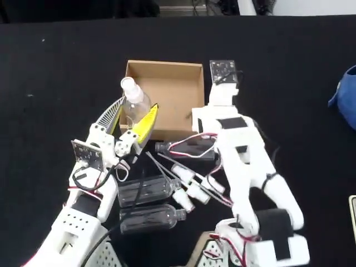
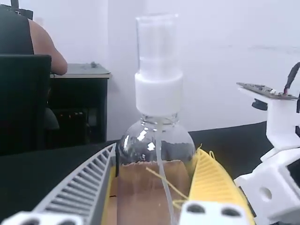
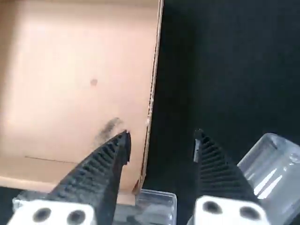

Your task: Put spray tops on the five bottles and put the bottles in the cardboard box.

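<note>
surface: black all over, as I see it from above.
blue thing: at the right edge of the surface, cut off; I cannot name it.
desk: pale top, dark front, far behind by a white wall.

I seem to be working in a robotics lab set up in an office-like room. The table is draped all over in plain black cloth. Both arms, the left and the right, are white printed plastic, with bare wires looped along them and an uncovered circuit board on the right wrist. Through my left wrist camera I see a blank white wall, a desk with a dark front standing against it, and a black chair drawn up close. Beyond the table's far edge lie cables.
</note>
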You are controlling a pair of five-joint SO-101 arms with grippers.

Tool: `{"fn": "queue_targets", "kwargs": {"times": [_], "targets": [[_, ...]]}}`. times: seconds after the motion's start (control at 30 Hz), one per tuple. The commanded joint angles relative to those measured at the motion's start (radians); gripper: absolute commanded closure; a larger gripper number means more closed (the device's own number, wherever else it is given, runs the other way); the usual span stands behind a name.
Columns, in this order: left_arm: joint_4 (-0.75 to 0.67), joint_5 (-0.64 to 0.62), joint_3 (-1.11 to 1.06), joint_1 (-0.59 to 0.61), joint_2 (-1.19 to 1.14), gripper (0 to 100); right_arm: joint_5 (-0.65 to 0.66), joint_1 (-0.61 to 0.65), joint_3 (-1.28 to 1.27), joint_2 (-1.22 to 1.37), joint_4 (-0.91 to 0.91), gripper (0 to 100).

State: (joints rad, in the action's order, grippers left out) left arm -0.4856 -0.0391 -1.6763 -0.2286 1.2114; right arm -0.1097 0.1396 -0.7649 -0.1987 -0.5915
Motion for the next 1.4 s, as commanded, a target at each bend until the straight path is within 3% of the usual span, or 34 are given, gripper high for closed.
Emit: {"fn": "queue_targets", "kwargs": {"times": [0.0, 0.17, 0.47, 0.63, 0.77, 0.97, 1.13, 1.37], "targets": [[-0.025, -0.009, -0.024, 0.002, 0.018, 97, 0.0, -0.021, 0.082, 0.038, 0.018, 82.0], [-0.025, -0.009, -0.024, 0.007, 0.018, 97, 0.021, -0.057, 0.136, 0.102, 0.015, 99.2], [-0.025, -0.009, -0.024, 0.005, 0.018, 97, 0.207, -0.101, 0.185, 0.168, 0.018, 98.8], [-0.025, -0.009, -0.024, 0.007, 0.018, 97, 0.219, -0.098, 0.185, 0.168, 0.018, 98.7], [-0.025, -0.009, -0.024, 0.004, 0.018, 97, 0.218, -0.095, 0.188, 0.165, -0.011, 96.6], [-0.017, -0.009, -0.024, 0.007, 0.018, 97, 0.176, -0.025, 0.325, 0.108, -0.218, 75.6], [-0.015, -0.009, -0.024, 0.004, 0.015, 97, 0.169, -0.017, 0.32, -0.013, -0.287, 75.9], [-0.015, -0.009, -0.024, 0.001, 0.008, 97, 0.175, -0.038, 0.096, -0.278, -0.195, 75.8]]}}
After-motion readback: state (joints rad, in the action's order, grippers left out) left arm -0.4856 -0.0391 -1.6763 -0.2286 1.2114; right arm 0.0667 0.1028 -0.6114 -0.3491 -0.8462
